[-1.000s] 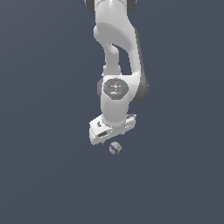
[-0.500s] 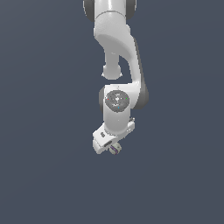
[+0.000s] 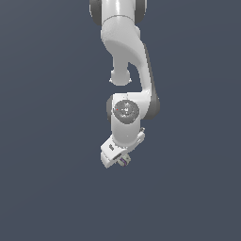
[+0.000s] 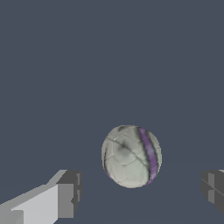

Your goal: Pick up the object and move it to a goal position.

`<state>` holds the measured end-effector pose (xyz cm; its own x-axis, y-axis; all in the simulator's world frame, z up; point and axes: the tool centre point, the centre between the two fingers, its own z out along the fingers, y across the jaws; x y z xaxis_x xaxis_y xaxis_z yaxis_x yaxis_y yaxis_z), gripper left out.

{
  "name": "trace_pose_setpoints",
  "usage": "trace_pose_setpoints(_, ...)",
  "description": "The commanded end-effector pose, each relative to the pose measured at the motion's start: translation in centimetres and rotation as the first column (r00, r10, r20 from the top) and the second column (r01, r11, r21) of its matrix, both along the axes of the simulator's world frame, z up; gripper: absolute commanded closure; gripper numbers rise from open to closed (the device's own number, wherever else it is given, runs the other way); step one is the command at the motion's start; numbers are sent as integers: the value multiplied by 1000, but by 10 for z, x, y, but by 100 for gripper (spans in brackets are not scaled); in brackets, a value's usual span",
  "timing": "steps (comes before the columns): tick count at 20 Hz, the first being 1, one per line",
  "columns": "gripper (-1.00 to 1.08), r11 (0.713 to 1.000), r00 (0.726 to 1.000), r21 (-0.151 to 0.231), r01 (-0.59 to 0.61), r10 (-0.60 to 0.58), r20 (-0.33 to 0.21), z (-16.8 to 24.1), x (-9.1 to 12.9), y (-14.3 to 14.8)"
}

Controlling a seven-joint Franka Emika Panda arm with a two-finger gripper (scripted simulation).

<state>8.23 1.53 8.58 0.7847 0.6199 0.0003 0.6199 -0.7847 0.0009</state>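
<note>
A bare simulated test scene, not a furnished room: a flat, uniform slate-grey surface point(image 3: 42, 188) fills both views without walls, furniture or horizon. The smooth, shadeless glossy white robot arm point(image 3: 126, 70) and the blocky grey-tipped fingers point(image 4: 69, 192) look computer-rendered, like the faceted off-white ball with a purple band point(image 4: 131, 155) between them.

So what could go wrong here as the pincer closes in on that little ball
1. The ball is round and sits between the open pincer fingers, clear of both, and seems nearer one finger. If that pad touches first, it may roll away.
2. In the exterior view the pincer hides part of the ball, so height above the floor is hard to judge; closing too high could pinch only its top.
</note>
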Motion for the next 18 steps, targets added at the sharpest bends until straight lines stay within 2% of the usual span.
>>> trace_pose_setpoints(1, -92, 1000, 1000, 0, -1, 1, -1, -5, 0, 0)
trace_pose_setpoints(9, -92, 1000, 1000, 0, -4, 4, -1, -44, -1, 0)
trace_pose_setpoints(15, -92, 1000, 1000, 0, -5, 5, -1, -49, 0, 0)
trace_pose_setpoints(16, 108, 1000, 1000, 0, -5, 5, -1, -49, 0, 0)
trace_pose_setpoints(18, 108, 1000, 1000, 0, -5, 5, -1, -49, 0, 0)
